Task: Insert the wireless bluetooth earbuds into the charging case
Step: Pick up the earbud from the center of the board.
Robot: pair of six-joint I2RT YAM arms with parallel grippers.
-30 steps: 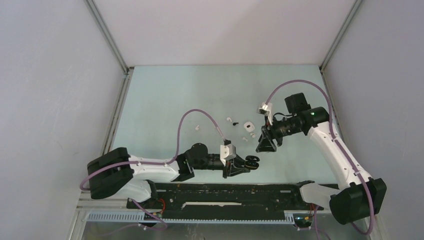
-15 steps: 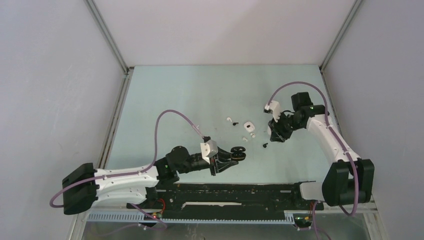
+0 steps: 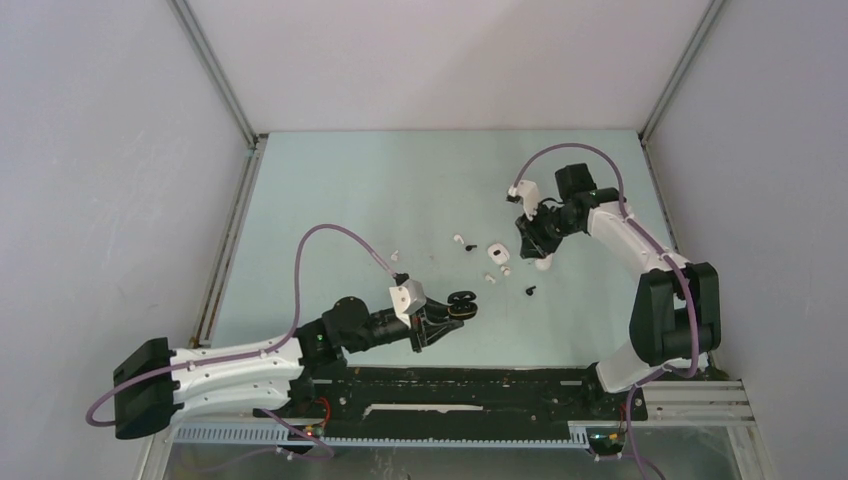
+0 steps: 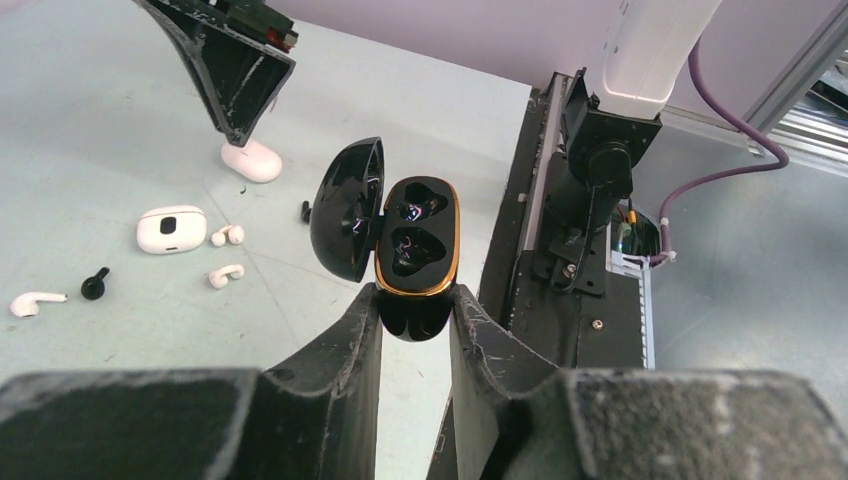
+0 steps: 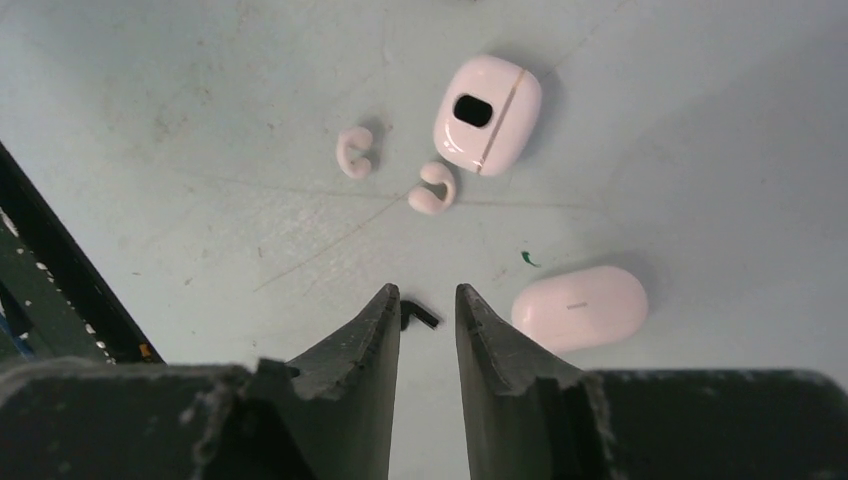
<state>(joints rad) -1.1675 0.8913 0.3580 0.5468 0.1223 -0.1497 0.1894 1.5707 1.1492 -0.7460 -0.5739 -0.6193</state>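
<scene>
My left gripper (image 4: 415,295) is shut on a black charging case with a gold rim (image 4: 415,250). It holds the case above the table with the lid open and both sockets empty; the case also shows in the top view (image 3: 462,303). My right gripper (image 5: 428,292) is open and empty, raised over the table. A small black earbud (image 5: 418,315) lies on the table in line with its fingertips and shows in the top view (image 3: 530,291). Two white C-shaped earbuds (image 5: 354,152) (image 5: 433,190) lie beyond it. A white stemmed earbud (image 4: 30,302) and another black earbud (image 4: 94,284) lie farther left.
A rounded white case with a dark window (image 5: 487,113) and a closed oval white case (image 5: 580,306) lie on the table near my right gripper. One more white earbud (image 3: 395,255) lies apart at the left. The black rail (image 3: 450,385) runs along the near edge.
My left arm has drawn back to the left with the black case. My right gripper has moved up the table toward the far side, and the black earbud now lies uncovered.
</scene>
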